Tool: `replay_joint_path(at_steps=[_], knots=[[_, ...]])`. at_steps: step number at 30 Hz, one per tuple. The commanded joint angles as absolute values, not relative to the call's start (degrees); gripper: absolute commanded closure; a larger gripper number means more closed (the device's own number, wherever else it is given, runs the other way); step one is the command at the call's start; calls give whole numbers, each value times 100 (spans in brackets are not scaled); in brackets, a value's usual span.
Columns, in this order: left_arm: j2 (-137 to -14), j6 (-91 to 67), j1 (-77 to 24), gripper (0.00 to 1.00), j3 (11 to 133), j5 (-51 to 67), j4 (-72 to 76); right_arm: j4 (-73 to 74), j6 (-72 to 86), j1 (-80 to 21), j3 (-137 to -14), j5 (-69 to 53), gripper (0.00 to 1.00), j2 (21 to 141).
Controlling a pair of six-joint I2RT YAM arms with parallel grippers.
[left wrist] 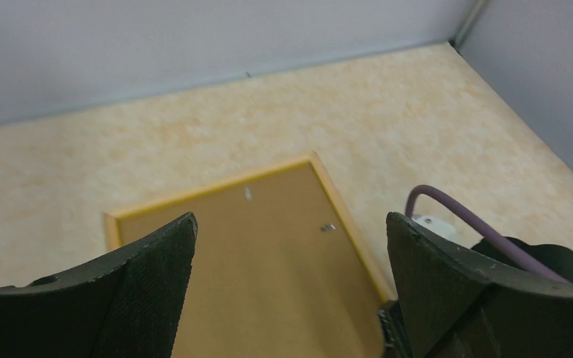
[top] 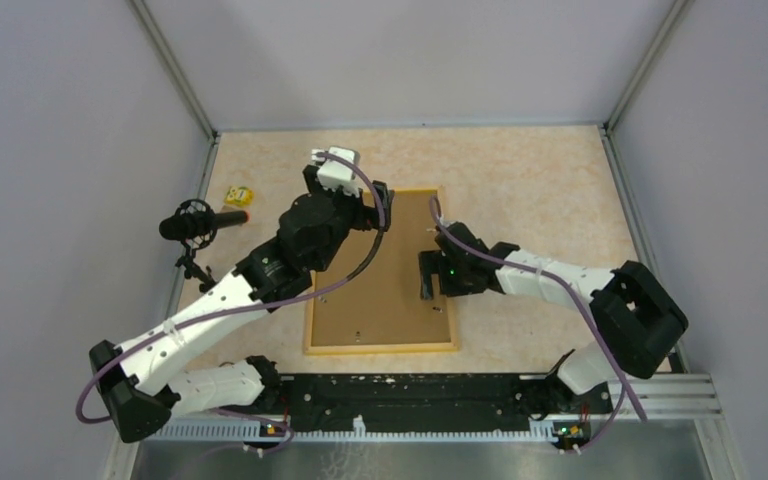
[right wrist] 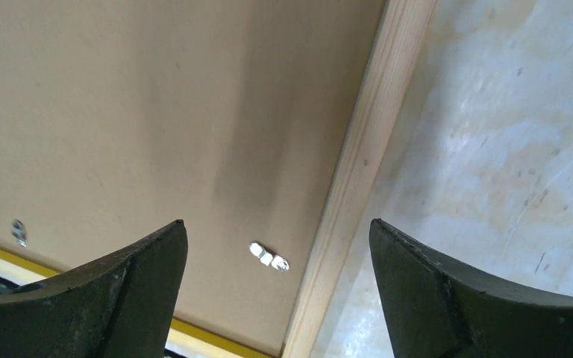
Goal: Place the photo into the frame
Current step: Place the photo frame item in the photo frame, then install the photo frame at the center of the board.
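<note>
The frame (top: 380, 347), with its narrow yellow-orange border, lies flat on the table with a brown backing board (top: 390, 290) filling it. The photo is hidden from every view. My left gripper (top: 378, 206) hangs open over the frame's far left part; in the left wrist view the gripper (left wrist: 291, 246) has the board (left wrist: 268, 261) and the frame's border (left wrist: 343, 212) below its spread fingers. My right gripper (top: 428, 275) is open above the frame's right edge. In the right wrist view the gripper (right wrist: 276, 224) straddles the border (right wrist: 358, 164) and a small metal tab (right wrist: 268, 256), holding nothing.
A black microphone on a small stand (top: 200, 222) and a small yellow object (top: 238, 196) sit at the table's left side. Grey walls close the table (top: 530, 190) in on three sides. The right arm's wrist and purple cable (left wrist: 455, 212) show beside the frame's right edge.
</note>
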State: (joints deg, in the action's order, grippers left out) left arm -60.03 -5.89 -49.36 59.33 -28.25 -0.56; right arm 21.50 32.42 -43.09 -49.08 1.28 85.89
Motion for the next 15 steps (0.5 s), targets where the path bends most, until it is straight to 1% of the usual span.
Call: replay_joint_path(at_steps=[1,2,5,7,11,15], knots=[[-6309,-2252,-4932,1,6403,-2015,-1703,2217,3575,-4631,-4512,518,9,8111],[-6208,-2558,-4932,2,6147,-1819,-1882,2182,3668,-4659,-4411,534,7,7941],[-5723,-3166,-4906,2,5246,-1206,-1806,2086,3892,-4676,-4115,515,1,7530],[-5557,-3427,-4875,2,4894,-868,-1895,2098,4095,-4676,-3930,605,1,7235],[-5649,-3811,-4844,2,4507,-461,-2245,2055,4437,-4683,-3608,586,1,6847],[-5601,-4130,-4815,1,3785,-143,-1589,1935,4354,-4699,-3556,584,2,6879]])
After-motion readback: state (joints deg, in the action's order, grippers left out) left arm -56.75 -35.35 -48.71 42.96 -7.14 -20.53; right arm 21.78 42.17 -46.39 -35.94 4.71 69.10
